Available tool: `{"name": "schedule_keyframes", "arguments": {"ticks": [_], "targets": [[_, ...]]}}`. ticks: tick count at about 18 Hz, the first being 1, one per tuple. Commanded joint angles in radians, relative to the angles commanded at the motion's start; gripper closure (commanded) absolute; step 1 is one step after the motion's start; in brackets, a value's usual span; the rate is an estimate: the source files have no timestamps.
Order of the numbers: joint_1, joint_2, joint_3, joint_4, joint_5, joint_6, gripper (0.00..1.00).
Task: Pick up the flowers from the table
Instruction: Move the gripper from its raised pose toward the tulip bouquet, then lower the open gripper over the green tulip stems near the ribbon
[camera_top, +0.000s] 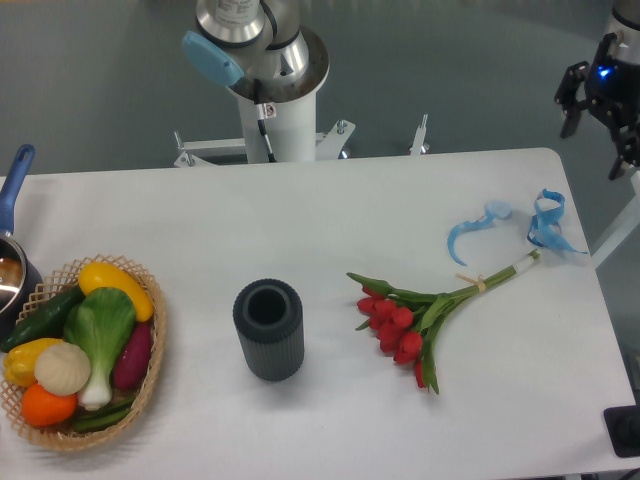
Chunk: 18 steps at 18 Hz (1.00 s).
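The flowers (415, 320) lie flat on the white table (300, 215), right of centre. The red tulip buds point to the lower left, and the green stems run up to the right to pale tied ends near the blue ribbon. My gripper (596, 148) is black with a blue light. It hangs beyond the table's far right corner, well above and to the right of the flowers. Its fingers look spread apart and hold nothing.
Curly blue ribbon pieces (545, 225) lie by the stem ends. A dark ribbed cylinder vase (268, 330) stands left of the flowers. A wicker basket of vegetables (80, 355) and a pot with a blue handle (12, 255) are at the left edge. The robot base (270, 85) is at the back.
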Motion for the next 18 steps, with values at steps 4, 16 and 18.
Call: {"name": "schedule_keyframes", "arguments": {"ticks": [4,16,18], "targets": [[-0.012,0.006,0.003,0.006,0.017,-0.011,0.00],[-0.121,0.006,-0.133,0.139,0.043,-0.309,0.00],[-0.133,-0.008,-0.170,0.201,0.038,-0.342,0.00]]}}
